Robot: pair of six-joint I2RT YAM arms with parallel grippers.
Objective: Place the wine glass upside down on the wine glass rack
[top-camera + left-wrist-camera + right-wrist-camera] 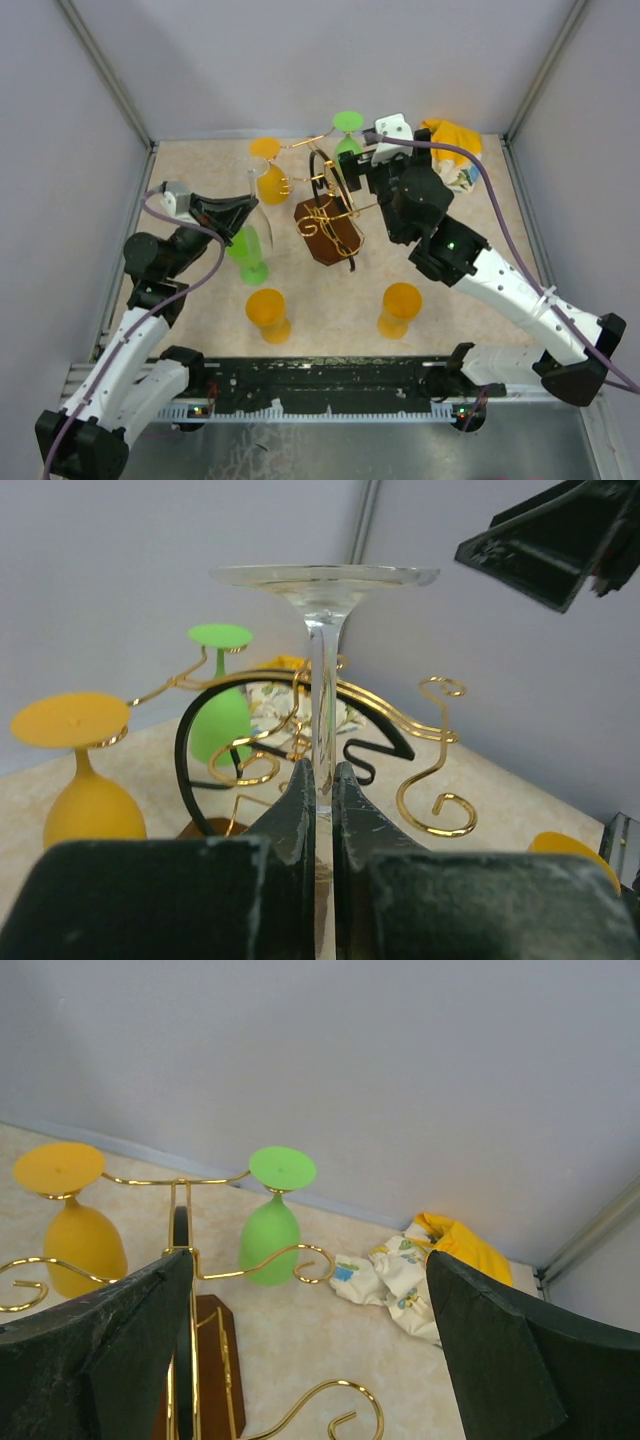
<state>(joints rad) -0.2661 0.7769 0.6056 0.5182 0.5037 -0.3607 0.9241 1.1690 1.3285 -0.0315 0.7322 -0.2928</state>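
Near-left orange glass [267, 312] and near-right orange glass [399, 308] on table [325, 325], well apart. Near green glass [247, 250] just behind near-left one. Far orange glass [82, 1245] and far green glass [270, 1240] foot-up at back. Crumpled cloth [455, 150], yellow and patterned white, in far right corner

Left arm [140, 330] reaches forward from near-left base, elbow bent. Left gripper [322, 780] level, jaws pinched nearly together on wine glass [325, 600] stem. Right arm [510, 290] stretches diagonally inward toward centre. Right gripper [308, 1260] points away, jaws spread wide.
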